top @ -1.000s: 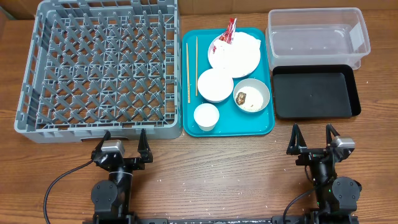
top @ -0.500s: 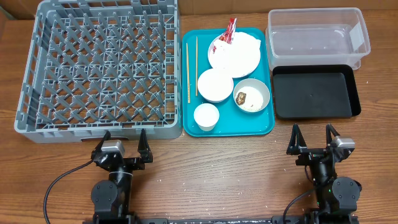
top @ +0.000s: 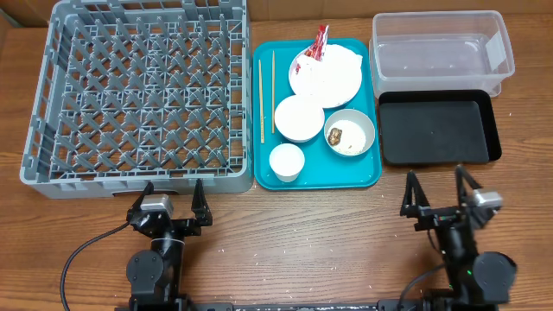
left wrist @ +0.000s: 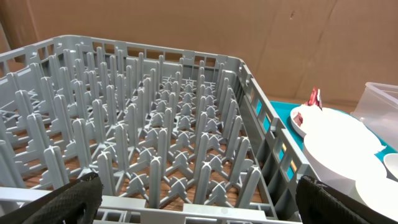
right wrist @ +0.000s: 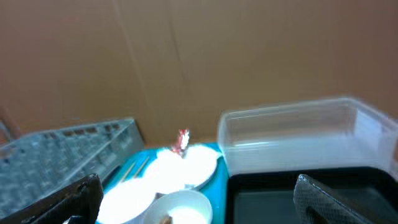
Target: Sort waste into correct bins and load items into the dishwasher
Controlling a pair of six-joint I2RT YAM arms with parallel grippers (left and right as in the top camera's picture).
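Only my right tool [top: 435, 180] has shifted since a second ago, rising a little above the desk [top: 285, 246]; its wrist view is smeared. My left tool [top: 173, 186] has not budged. Both have their fingers spread apart and hold nothing.

As I judge it, nothing of the job is done yet. The dish rack [top: 43, 95], at 10 o'clock, stands with no dishes in it. Everything to be sorted sits on the teal tray [top: 367, 177] at 12 o'clock:
- The plate [top: 321, 85] is at the tray's far end, with the red wrapper [top: 320, 41] on its 11 o'clock rim and the napkin [top: 344, 59] on it.
- The plain bowl [top: 299, 117] is just below the plate.
- The second bowl [top: 356, 128], at 3 o'clock of the first, has the brown lump [top: 335, 134] inside.
- The cup [top: 286, 161] is at the near end.
- The chopsticks [top: 262, 99] lie along the tray's 9 o'clock edge.

Any rice grains are too small for me to pick out.

At 2 o'clock, the clear tub [top: 501, 52] and the black tray [top: 436, 130] touching its near side both look bare. All the waste and every dish is left to move.
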